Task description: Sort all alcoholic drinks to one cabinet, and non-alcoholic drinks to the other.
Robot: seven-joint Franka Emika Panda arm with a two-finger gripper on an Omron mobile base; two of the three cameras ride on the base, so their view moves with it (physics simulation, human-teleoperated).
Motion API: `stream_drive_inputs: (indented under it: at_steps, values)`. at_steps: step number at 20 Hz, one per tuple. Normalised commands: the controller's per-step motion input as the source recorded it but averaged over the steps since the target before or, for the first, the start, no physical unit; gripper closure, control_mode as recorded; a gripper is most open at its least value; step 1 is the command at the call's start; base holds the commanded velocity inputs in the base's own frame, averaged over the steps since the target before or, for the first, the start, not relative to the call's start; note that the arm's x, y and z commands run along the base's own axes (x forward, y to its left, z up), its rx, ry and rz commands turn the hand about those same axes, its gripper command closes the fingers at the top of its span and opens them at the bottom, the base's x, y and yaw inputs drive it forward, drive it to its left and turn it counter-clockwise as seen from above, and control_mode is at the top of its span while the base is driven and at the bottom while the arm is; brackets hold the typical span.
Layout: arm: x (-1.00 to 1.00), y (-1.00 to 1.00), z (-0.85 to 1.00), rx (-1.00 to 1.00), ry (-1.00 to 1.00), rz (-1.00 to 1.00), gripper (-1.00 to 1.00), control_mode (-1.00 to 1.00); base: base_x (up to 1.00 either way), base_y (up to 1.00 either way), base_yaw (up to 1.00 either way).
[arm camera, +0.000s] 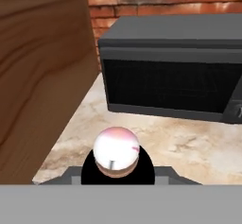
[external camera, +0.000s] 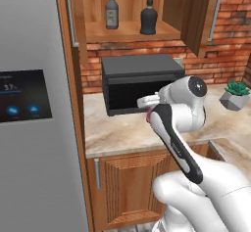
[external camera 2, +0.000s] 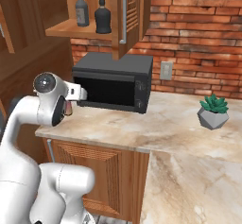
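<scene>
Pink bottle in my grip

My gripper [arm camera: 118,178] pinches a small pink bottle [arm camera: 116,158] at bottom centre, before the microwave [arm camera: 175,67]; both liquor bottles [external camera: 112,11] stand upper centre.

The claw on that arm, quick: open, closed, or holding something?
Gripper: closed on a small pink bottle in front of the microwave.

arm folded low; tool [arm camera: 117,171] gripping
</scene>
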Motion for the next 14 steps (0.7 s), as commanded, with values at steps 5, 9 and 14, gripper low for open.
stream_drive_inputs:
  at_steps: [5,9,14]
  values:
    - [-0.25,0.0,0.23,-0.11,0.0,0.01,1.0,-1.0,0.0,0.0,0.0]
    - [-0.21,0.0,0.27,-0.13,0.0,-0.07,1.0,-1.0,0.0,0.0,0.0]
    - [-0.28,0.0,0.31,-0.11,0.0,-0.1,1.0,-1.0,0.0,0.0,0.0]
